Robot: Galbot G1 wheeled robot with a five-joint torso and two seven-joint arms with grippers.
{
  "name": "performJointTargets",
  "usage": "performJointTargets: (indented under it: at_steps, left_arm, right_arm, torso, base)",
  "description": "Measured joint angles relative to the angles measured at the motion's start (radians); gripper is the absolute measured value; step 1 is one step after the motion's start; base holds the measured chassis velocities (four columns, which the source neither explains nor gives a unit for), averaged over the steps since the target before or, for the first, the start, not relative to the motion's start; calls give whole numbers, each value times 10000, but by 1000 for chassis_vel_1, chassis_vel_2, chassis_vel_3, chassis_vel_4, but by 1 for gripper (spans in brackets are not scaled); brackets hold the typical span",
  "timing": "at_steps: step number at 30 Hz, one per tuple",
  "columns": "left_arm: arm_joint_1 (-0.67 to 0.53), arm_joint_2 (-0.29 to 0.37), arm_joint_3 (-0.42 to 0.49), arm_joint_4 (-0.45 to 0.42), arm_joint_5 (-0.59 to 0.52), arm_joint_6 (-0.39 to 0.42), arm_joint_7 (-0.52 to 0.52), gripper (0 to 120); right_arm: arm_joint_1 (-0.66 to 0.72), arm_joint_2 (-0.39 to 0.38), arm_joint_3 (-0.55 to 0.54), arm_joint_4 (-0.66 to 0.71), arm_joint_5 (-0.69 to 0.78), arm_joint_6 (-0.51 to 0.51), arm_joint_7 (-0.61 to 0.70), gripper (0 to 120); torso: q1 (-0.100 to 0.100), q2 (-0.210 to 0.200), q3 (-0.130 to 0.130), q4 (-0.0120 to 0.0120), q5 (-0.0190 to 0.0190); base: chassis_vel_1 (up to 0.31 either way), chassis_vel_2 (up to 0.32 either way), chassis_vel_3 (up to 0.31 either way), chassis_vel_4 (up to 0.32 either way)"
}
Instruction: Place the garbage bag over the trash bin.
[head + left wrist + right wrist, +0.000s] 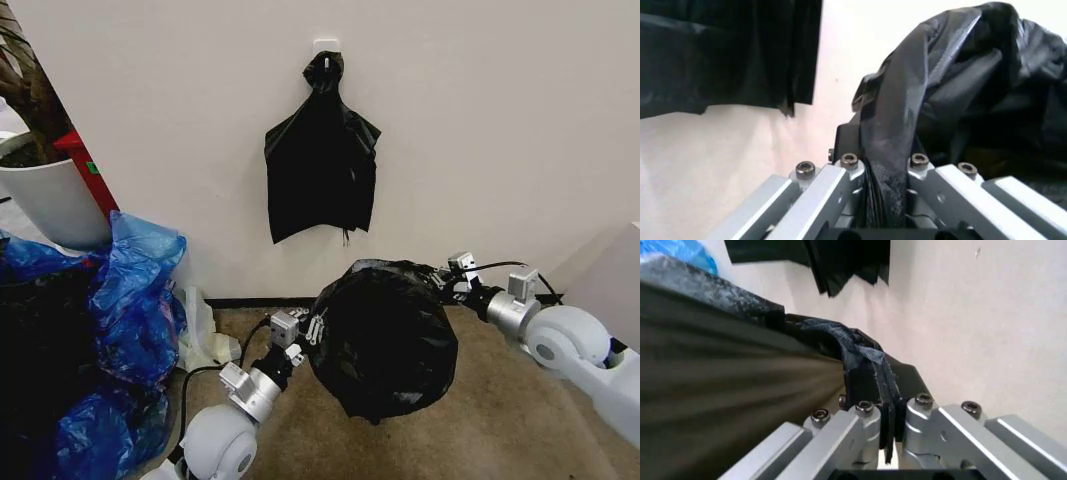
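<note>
In the lower middle of the head view the garbage bag [385,340] hung as a rounded, wrinkled black bulge, stretched between the two grippers above the tan floor [520,420]. The left gripper [312,326] met its upper-left edge, and in the left wrist view its metal fingers [840,187] were closed tight on a gathered pleat of glossy film [890,150] running up between them. The right gripper [447,279] met the bag's upper-right edge, and its fingers [863,427] were pinched shut on a thin, crinkled fold [867,365] with the sheet pulled taut beside them. Whether the trash bin sat inside the bulge could not be told. A bundle of black bags [320,160] hung on the wall [520,130] at upper centre; crumpled blue translucent bags [130,300] lay at lower left.
</note>
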Motion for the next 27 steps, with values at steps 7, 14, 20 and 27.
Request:
performJointTargets:
  at_steps: [7, 14, 20, 27]
  left_arm:
    - [30, -5, 0, -21, -97, -234, 680, 4]
    - [94, -38, 6, -23, -237, -414, 976, 4]
    - [87, -73, 12, 2, -350, -447, 857, 4]
    - [-57, -205, -66, 678, -734, -383, 515, 4]
  right_arm:
    - [27, 375, -254, -776, -849, 204, -740, 0]
    - [153, 662, -383, -1292, -1208, 427, -1010, 0]
    - [-147, 644, -260, -1249, -1568, 540, -957, 0]
    - [-522, 249, 142, -519, -1254, 515, -390, 25]
  torso:
    - [0, 0, 0, -4, 3]
    - [0, 0, 0, 0, 0]
    - [0, 0, 0, -3, 3]
    - [0, 0, -1, -3, 0]
  base:
    - [0, 0, 0, 0]
    - [0, 0, 0, 0]
    - [0, 0, 0, 0]
    - [0, 0, 0, 0]
